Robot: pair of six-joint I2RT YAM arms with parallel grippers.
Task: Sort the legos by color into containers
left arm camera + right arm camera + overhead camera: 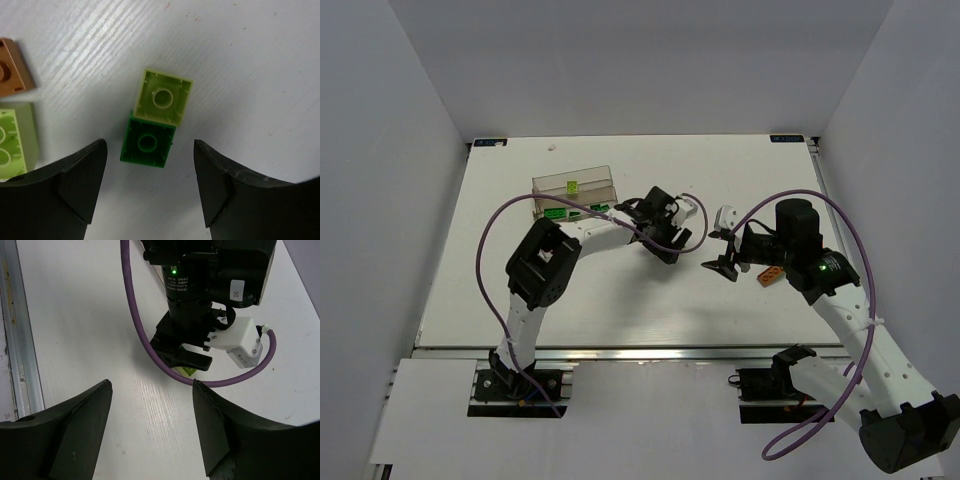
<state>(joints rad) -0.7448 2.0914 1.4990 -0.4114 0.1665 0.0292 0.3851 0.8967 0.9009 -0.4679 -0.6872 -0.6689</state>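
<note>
My left gripper (pixel 150 150) is open and hangs low over two legos that touch on the white table: a dark green one (pixel 147 143) between the fingertips and a lime one (pixel 163 97) just beyond it. An orange lego (pixel 12 70) and another lime lego (pixel 15 141) lie at the left edge of that view. The right gripper (pixel 151 386) is open and empty, facing the left wrist (pixel 200 300), under which a bit of lime lego (pixel 189 371) shows. From above, the containers (pixel 572 198) hold lime and green bricks, and the left gripper (pixel 670 238) and right gripper (pixel 719 250) are close together.
An orange brick (pixel 770 276) lies on the table beside the right arm. The left arm's purple cable (pixel 150 340) loops between the two grippers. A metal rail (pixel 12 330) runs along the table's near edge. White walls close in the table.
</note>
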